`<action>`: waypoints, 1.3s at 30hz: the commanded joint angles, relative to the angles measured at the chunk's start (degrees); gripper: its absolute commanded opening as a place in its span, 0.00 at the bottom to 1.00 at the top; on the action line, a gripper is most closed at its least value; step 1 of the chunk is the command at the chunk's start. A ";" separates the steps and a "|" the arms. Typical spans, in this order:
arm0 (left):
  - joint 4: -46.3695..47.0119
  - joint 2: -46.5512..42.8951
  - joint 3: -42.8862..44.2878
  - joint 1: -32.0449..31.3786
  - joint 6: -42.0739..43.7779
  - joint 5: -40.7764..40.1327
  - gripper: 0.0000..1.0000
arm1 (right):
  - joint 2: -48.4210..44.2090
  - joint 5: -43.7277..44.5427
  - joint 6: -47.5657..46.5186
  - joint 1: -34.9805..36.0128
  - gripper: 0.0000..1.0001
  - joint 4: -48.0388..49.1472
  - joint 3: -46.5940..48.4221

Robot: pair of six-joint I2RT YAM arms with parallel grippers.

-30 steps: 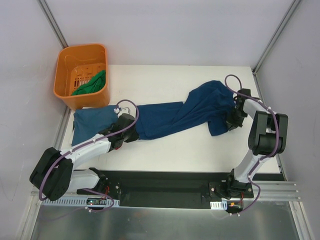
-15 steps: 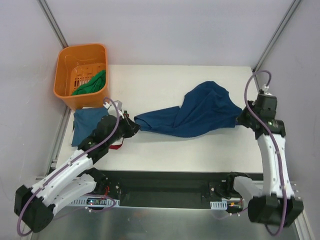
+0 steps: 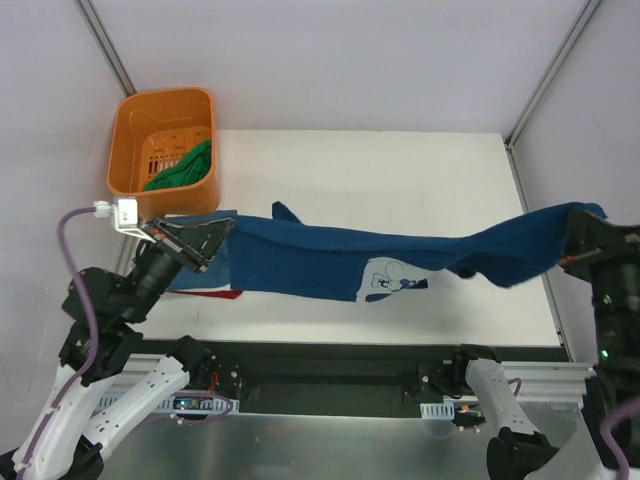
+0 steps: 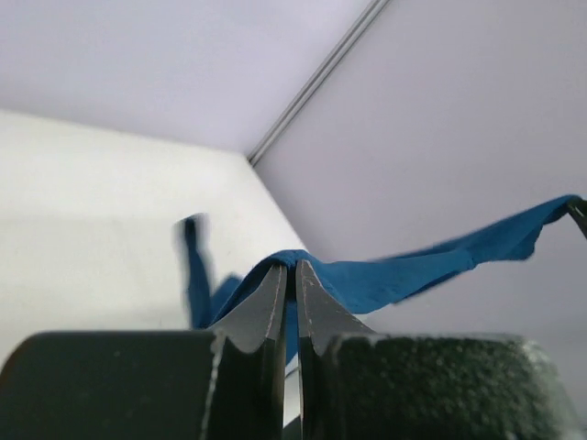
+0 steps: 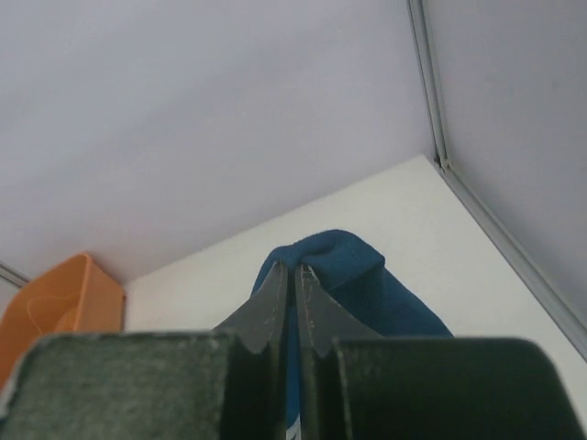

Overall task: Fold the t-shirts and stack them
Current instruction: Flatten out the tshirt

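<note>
A navy t-shirt (image 3: 400, 258) with a small pale chest print hangs stretched in the air above the table between both grippers. My left gripper (image 3: 222, 227) is shut on its left end, seen in the left wrist view (image 4: 287, 264) with cloth pinched between the fingers. My right gripper (image 3: 572, 222) is shut on its right end, seen in the right wrist view (image 5: 295, 267). A teal-blue t-shirt (image 3: 197, 272) lies flat on the table at the left, partly hidden by my left arm, with a red edge (image 3: 222, 294) under it. A green t-shirt (image 3: 183, 168) lies in the orange basket (image 3: 160, 112).
The orange basket stands at the table's far left corner. Metal frame posts (image 3: 105, 45) rise at the back corners. The table's near edge borders a black rail (image 3: 330, 375) holding the arm bases.
Both arms have risen and spread apart, lifting the navy t-shirt off the table and stretching it out. The chest print now shows.
</note>
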 commanded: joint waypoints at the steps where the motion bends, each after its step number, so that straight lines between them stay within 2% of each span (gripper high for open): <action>1: -2.65 -0.28 8.85 0.43 3.48 -0.99 0.00 | 2.72 0.91 -1.27 0.04 0.01 -2.64 12.53; 4: -3.36 -1.16 12.80 0.43 3.57 -0.55 0.00 | 3.25 1.79 -2.06 0.04 0.01 -0.89 18.08; 12: -4.59 -2.74 16.07 0.43 3.30 -0.73 0.00 | 1.93 4.43 -5.49 1.01 0.01 1.93 19.85; 18: -4.59 2.26 15.63 0.43 4.62 -5.20 0.00 | 4.47 8.38 -8.21 1.71 0.01 3.34 11.77; 22: -4.41 8.49 14.31 0.43 6.29 -13.36 0.00 | 9.03 7.60 -8.48 1.80 0.01 7.98 3.25; 23: -4.24 11.90 14.05 0.43 6.99 -17.65 0.00 | 9.92 6.90 -8.48 1.72 0.01 9.30 1.50; 28: 0.67 26.41 12.99 1.21 11.38 -26.03 0.00 | 20.17 2.41 -8.83 1.71 0.01 19.85 -11.08; 30: 3.31 35.63 14.13 3.23 12.44 -24.65 0.00 | 24.85 2.23 -8.92 1.71 0.01 21.79 -12.49; 31: 4.02 38.89 14.83 4.80 12.27 -23.59 0.00 | 30.44 1.80 -8.92 1.71 0.01 23.28 -12.76; 33: 6.74 49.34 17.29 9.37 11.66 -19.30 0.00 | 36.53 1.35 -9.09 1.71 0.01 24.78 -12.32; 34: 7.53 53.03 18.43 10.43 11.48 -16.66 0.00 | 43.00 1.18 -9.18 1.71 0.01 25.92 -10.93; 35: 7.89 60.73 21.83 12.01 11.74 -15.77 0.00 | 46.54 1.00 -9.27 1.71 0.01 26.19 -9.44; 37: 8.07 68.41 26.24 12.82 12.61 -14.54 0.00 | 56.97 0.48 -9.18 1.71 0.01 25.76 -6.19; 38: 8.07 75.24 30.52 13.17 13.58 -14.09 0.00 | 60.26 0.12 -9.01 1.71 0.01 25.58 -2.08; 39: 7.98 78.44 32.65 13.69 13.67 -13.91 0.00 | 63.34 -0.84 -8.92 1.71 0.01 25.32 -0.04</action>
